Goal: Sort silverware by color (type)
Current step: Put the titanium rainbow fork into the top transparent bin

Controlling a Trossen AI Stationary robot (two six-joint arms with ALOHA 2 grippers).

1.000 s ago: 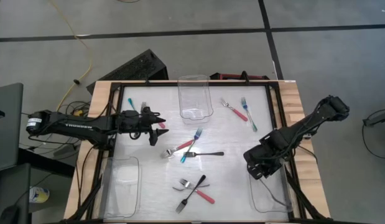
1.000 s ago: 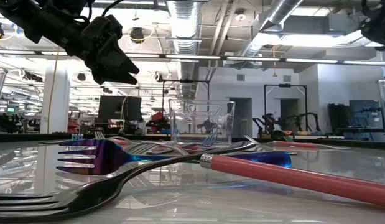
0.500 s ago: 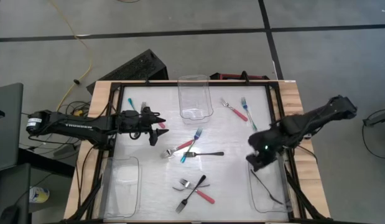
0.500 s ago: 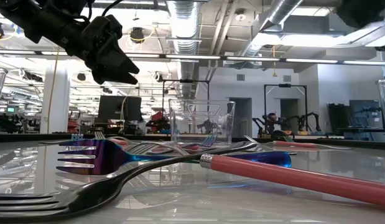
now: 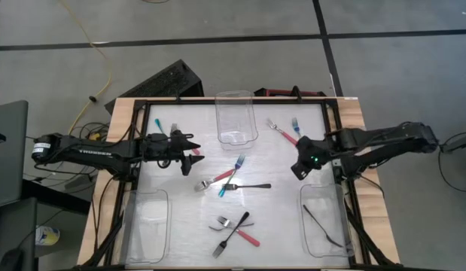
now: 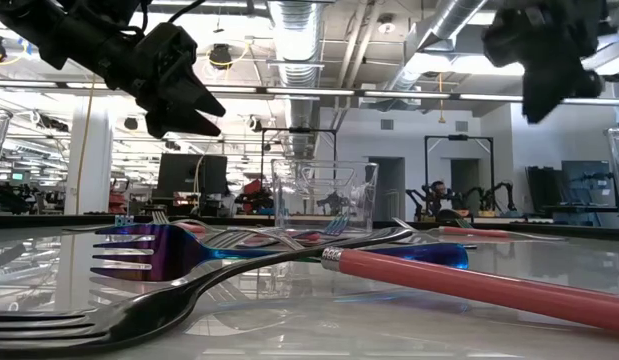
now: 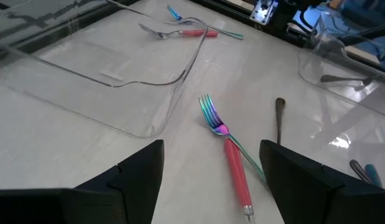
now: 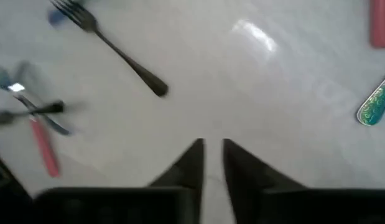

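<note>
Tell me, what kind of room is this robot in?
Probably a robotics lab or workshop. Bare pipes and ducts run along the ceiling, more robot arms stand on benches far behind the table, and the floor around the table is plain concrete.

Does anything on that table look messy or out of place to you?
Mostly loose forks lie unsorted. In the middle, a red-handled fork, a teal-handled fork and a black fork lie crossed in a heap. Only the bin at the right holds a black fork.
</note>
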